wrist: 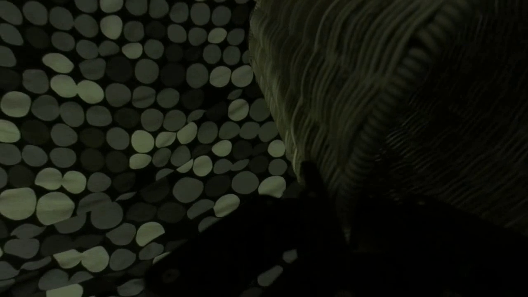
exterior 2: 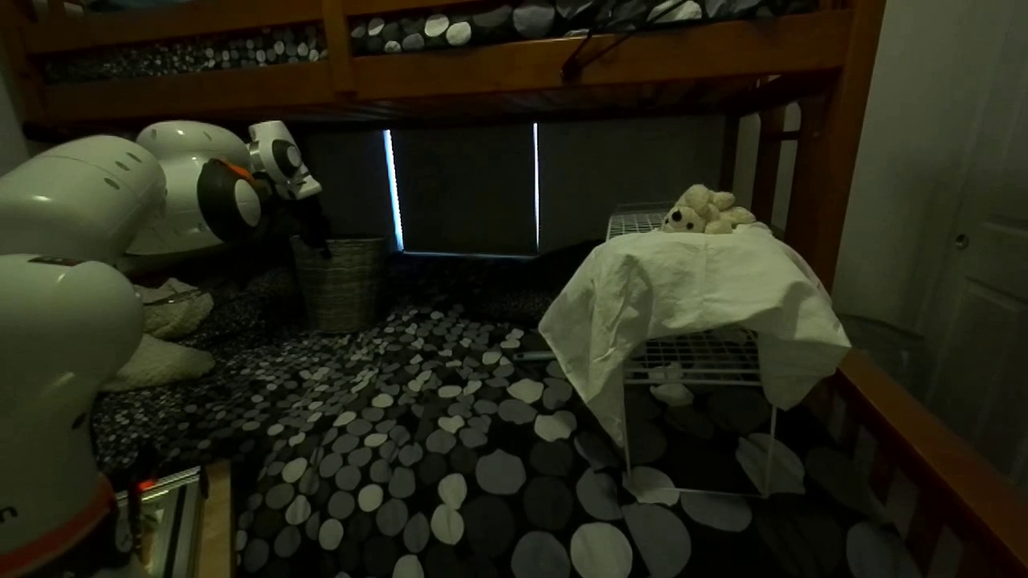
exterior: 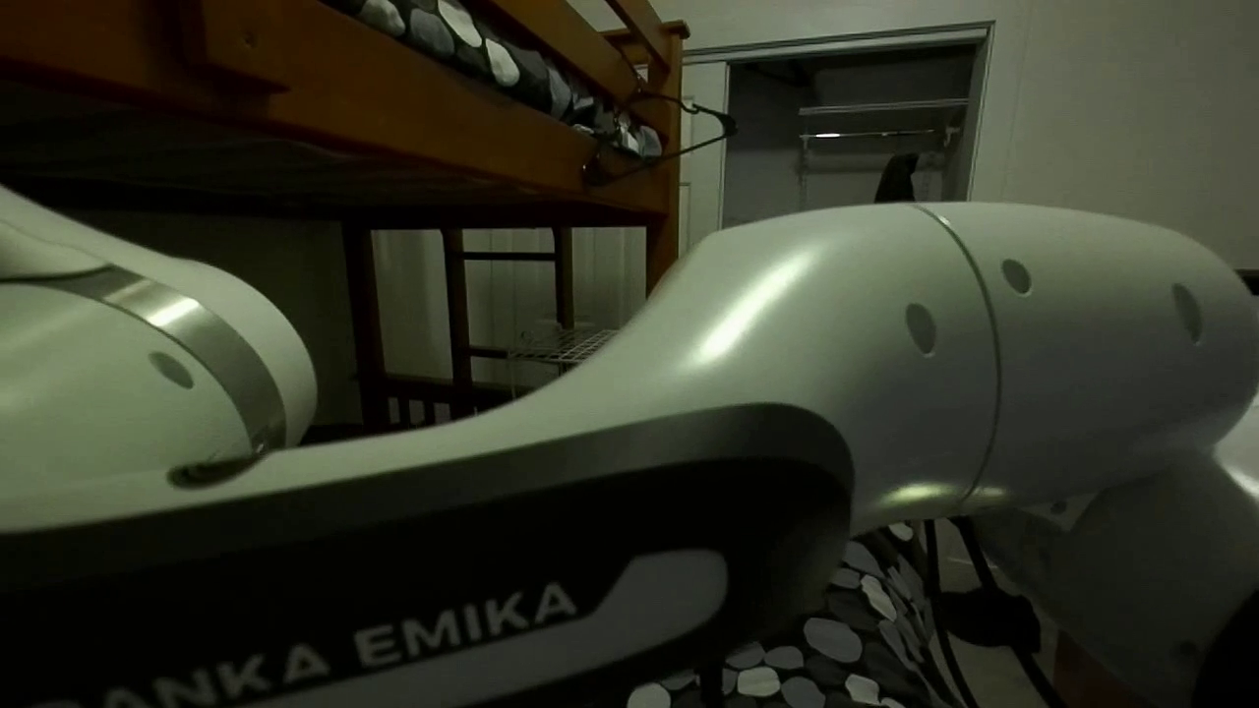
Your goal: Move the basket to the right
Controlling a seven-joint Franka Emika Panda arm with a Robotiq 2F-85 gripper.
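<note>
Wrist view had the gripper (wrist: 345,192) right at the rim of the basket (wrist: 330,78), jaws apparently pinching its wall, though only the outer finger (wrist: 313,181) showed and the inner one was lost in the dark. In an exterior view the basket stood upright toward the far left corner of the bed (exterior 2: 450,474), base seemingly down on it. So I'd call it the grasp step, carry not yet done. Imo the next move called for a small lift, then a slow, level swing toward the right edge, since holding it by one side could let it tip. Well apart, near that right edge, stood a rack (exterior 2: 699,357) with a cloth (exterior 2: 699,277) over it and a bear (exterior 2: 705,210) on top, so stopping short seemed smart.
</note>
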